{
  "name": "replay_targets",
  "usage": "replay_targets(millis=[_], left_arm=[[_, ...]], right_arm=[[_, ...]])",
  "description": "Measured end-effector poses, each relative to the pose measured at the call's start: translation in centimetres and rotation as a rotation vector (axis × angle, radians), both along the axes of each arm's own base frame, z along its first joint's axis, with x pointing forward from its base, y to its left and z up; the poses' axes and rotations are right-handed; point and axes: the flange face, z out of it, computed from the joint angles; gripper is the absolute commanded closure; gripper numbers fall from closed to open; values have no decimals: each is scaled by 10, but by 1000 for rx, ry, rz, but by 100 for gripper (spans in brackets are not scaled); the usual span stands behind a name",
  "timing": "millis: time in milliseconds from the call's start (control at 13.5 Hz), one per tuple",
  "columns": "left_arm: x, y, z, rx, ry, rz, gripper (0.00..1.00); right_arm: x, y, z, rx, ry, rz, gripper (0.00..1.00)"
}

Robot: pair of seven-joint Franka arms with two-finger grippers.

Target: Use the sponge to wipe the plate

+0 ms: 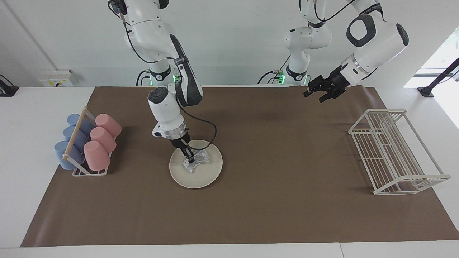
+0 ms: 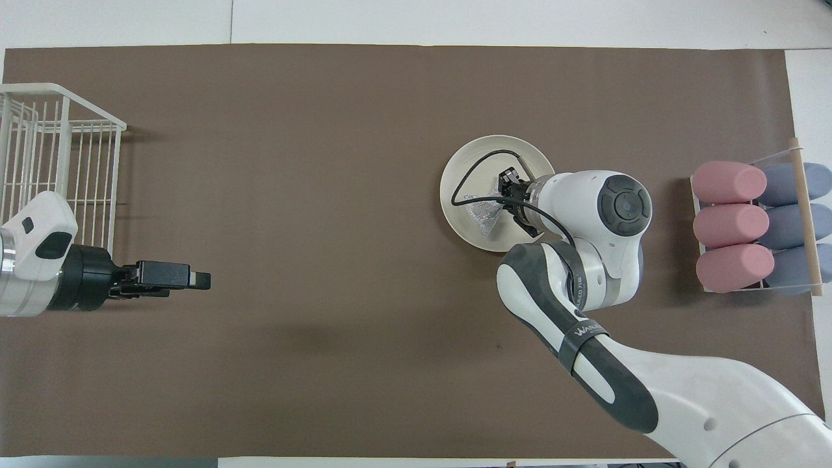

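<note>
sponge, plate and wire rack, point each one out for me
sponge point(image 1: 198, 160), facing view, on its crinkled middle beside the right gripper.
plate point(image 1: 204, 179), facing view, on bare cream surface near its rim.
wire rack point(image 1: 392, 152), facing view, on its barred floor.

Both arms are glossy white Franka arms built of rounded, bulging link shells with dark grey to black panels at the joints. The right arm point(image 2: 585, 305) carries a long charcoal panel along one link, a black band lettered in white, and a round dark grey cap on its wrist housing. A thin black cable loops from that wrist. A silver ring sits above its black right end effector point(image 1: 189, 156). The left arm point(image 1: 373, 39) shows a black oval inset, and its left end effector point(image 1: 322, 91) is black. Green lights glow at both bases.
</note>
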Motion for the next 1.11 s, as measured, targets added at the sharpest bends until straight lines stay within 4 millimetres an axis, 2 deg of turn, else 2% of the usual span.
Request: replay_targets(millis=[74, 148, 370, 519, 741, 963, 1111], left_arm=[[1, 1, 0, 13, 0, -2, 0], [1, 2, 0, 20, 0, -4, 0], [2, 5, 0, 56, -7, -10, 0], [3, 6, 1, 62, -10, 5, 0], [4, 4, 2, 66, -13, 18, 0], [6, 3, 3, 68, -20, 23, 0], [7, 4, 1, 68, -20, 27, 0]], right_arm=[[1, -4, -1, 4, 1, -5, 100], [-1, 1, -1, 26, 8, -14, 100], [-15, 42, -2, 91, 26, -12, 100], [-21, 52, -4, 95, 22, -2, 100], [-17, 42, -4, 89, 12, 6, 100], [-9, 17, -5, 68, -10, 52, 100], [-8, 12, -6, 65, -11, 56, 100]])
